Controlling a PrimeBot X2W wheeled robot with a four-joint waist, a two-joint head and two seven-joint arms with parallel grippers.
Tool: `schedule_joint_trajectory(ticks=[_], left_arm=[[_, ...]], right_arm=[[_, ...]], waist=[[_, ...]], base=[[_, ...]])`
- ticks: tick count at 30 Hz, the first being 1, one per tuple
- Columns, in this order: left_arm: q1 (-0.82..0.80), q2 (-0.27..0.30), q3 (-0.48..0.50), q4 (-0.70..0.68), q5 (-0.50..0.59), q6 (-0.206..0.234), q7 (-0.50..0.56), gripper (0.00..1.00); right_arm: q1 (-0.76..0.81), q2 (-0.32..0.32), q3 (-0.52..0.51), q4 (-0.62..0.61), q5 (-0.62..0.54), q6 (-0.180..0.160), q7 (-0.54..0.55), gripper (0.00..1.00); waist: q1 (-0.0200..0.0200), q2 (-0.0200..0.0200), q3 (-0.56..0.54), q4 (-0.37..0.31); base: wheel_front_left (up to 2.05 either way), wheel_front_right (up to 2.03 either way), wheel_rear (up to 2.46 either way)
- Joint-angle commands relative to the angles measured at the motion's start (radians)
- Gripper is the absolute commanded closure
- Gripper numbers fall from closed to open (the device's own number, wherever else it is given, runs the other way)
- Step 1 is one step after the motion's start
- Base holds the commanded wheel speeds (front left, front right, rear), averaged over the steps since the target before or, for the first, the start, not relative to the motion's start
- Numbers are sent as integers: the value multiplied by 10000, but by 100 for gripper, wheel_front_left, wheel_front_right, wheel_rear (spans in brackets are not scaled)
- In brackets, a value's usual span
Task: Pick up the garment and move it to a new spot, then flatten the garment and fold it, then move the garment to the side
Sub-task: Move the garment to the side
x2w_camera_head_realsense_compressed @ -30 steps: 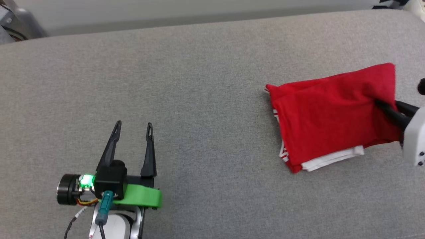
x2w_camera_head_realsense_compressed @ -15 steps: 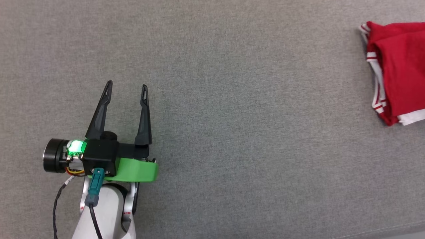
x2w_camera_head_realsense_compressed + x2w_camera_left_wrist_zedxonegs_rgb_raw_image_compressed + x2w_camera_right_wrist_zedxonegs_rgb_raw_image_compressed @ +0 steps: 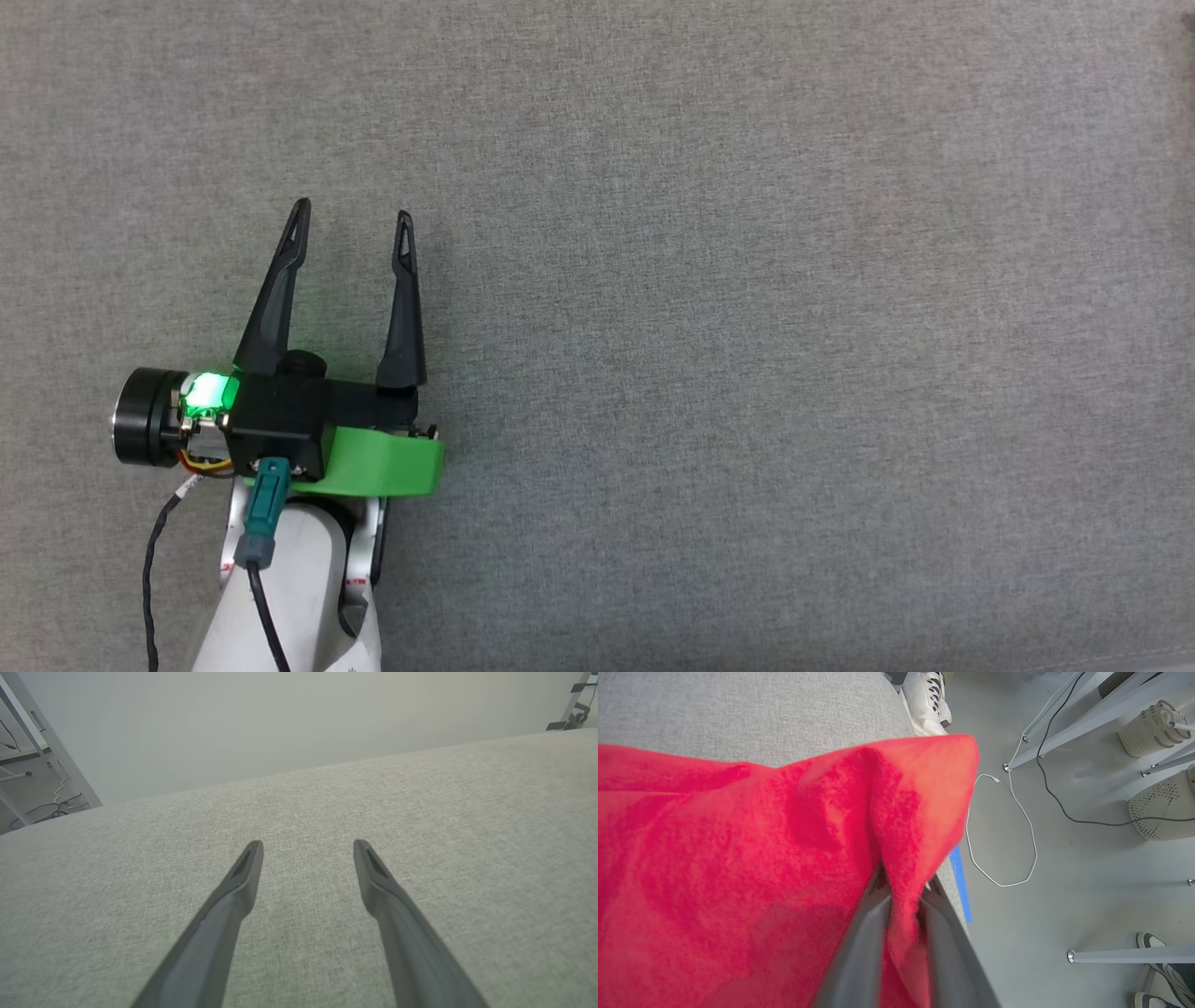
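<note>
Grip first: the right gripper [image 3: 904,884] has both fingers pinched on a raised fold of the garment [image 3: 738,858], with red cloth bunched between them. The rest of the garment spreads over the grey padded surface [image 3: 747,327], close to that surface's edge.

The step in hand is judged to be the final shift of the garment to the side. Recommended procedure:

1. Do not loosen the pinch until the cloth rests fully on the surface.
2. Drag low and slowly, so that the layers trail flat and do not roll open.
3. Stop short of the edge. The lifted corner shows against the floor [image 3: 1064,835], and whether it overhangs cannot be told.
4. Open the fingers, then withdraw along their own line to avoid snagging the fold.

The left gripper [image 3: 352,208] hangs over bare surface with its fingers spread wide and nothing between them. It is well apart from the cloth and needs no action.

View comparison:

- The right wrist view gives the grip, the surface edge, a looped white cable [image 3: 1003,886] and a shoe [image 3: 927,695] beyond.
- The head view gives the idle left gripper from above.
- The left wrist view adds the far rim of the surface, a pale wall [image 3: 280,718] and a metal frame [image 3: 51,746].
</note>
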Motion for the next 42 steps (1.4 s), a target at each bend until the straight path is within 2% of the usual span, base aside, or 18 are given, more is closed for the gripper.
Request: schedule_joint_trajectory(ticks=[1,8,15,23,28,36,42], left_arm=[[-143,68,-30,30,14,86,-59,0],[278,7,-79,237,-104,170,-59,0],[1074,-117,-47,429,-271,259,-59,0],[1695,-263,75,625,-398,257,-59,0],[1783,-334,220,787,-448,217,-59,0],[1920,-447,295,1007,-431,99,-59,0],[2242,-515,381,1158,-510,-30,-59,0]], right_arm=[[-137,91,-49,136,-121,-7,-132,0],[378,222,-115,-134,-648,-7,-1301,0],[1321,729,-639,-1783,-1425,-7,-3001,0],[2618,2838,-1690,-4616,-2639,-7,-3979,0],[3410,4587,-1790,-6157,-3459,-7,-4398,0],[5298,6464,-1324,-7075,-3942,-7,-4625,0],[6577,7130,-1049,-6803,-3816,-7,-4693,0]], waist=[[-3,0,-201,-7],[-3,0,-1394,107],[-3,0,-2730,275],[-3,0,-3685,746],[-3,0,-4004,1054],[-3,0,-4544,1494],[-3,0,-4923,1618]], base=[[0,0,0],[0,0,0],[0,0,0],[0,0,0],[0,0,0],[0,0,0],[0,0,0]])
